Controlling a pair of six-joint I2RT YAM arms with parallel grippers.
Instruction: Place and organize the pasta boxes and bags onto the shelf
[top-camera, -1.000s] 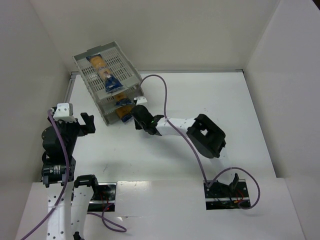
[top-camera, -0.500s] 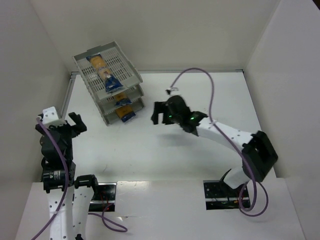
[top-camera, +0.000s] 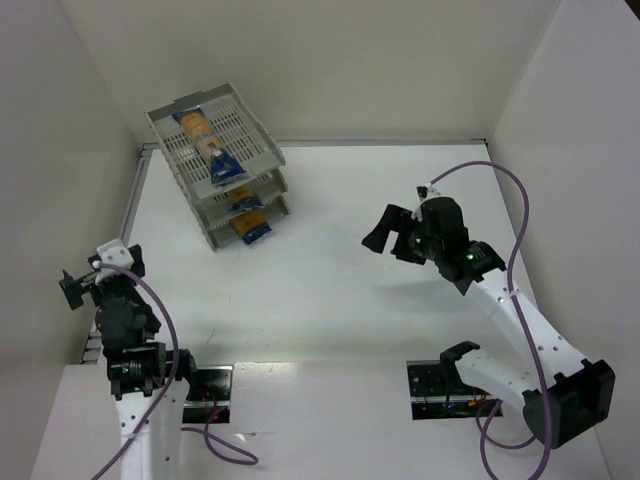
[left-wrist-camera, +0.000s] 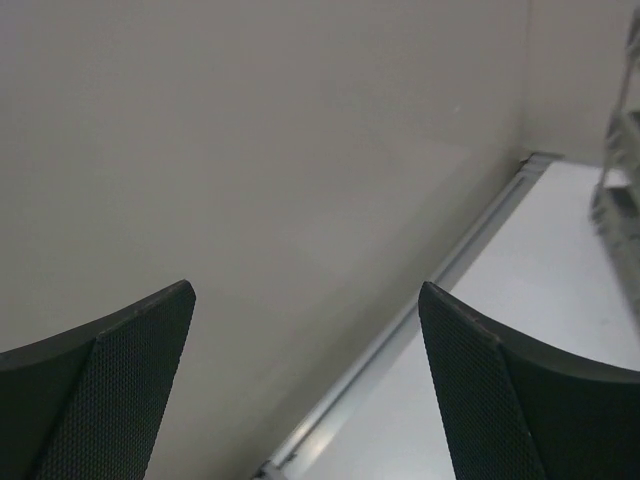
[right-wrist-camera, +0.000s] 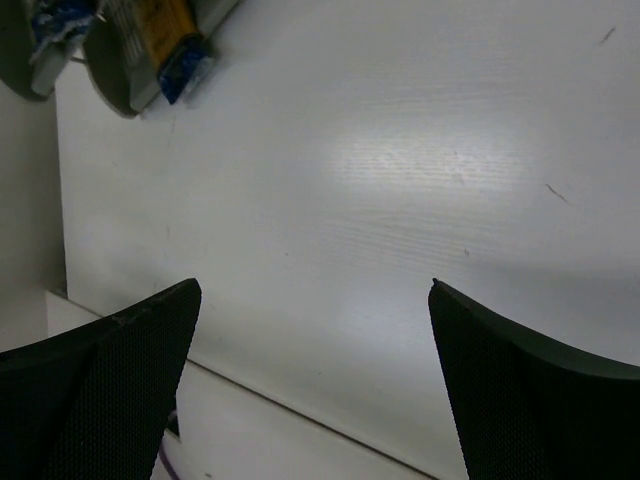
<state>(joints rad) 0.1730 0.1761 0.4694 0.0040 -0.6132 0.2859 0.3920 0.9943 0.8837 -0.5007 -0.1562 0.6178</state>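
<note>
From above, the shelf (top-camera: 252, 140) stands at the far left corner of the table (top-camera: 330, 290) with one packet on each tier. The top packet (top-camera: 208, 148) lies along its tray. The middle packet (top-camera: 243, 203) and bottom packet (top-camera: 252, 230) show only their near ends, and the bottom one pokes past the tray front.

The right hand (top-camera: 385, 230) hovers wide and empty over the table's middle. The left hand (top-camera: 72, 287) sits by the left edge.

All three packets seem shelved, so what remains is likely tidying. That means pressing the bottom packet's blue end straight along its tray, gently enough that the light stack does not slide.

The left wrist view shows that hand (left-wrist-camera: 305, 300) spread wide on nothing, facing the wall (left-wrist-camera: 250, 150). Only a blurred sliver of shelf is cut off at the right.

The right wrist view shows that hand (right-wrist-camera: 315, 290) wide over bare table, with the shelf's lower front cropped at top left. How deep the lower packets sit is hidden by the tiers above.
</note>
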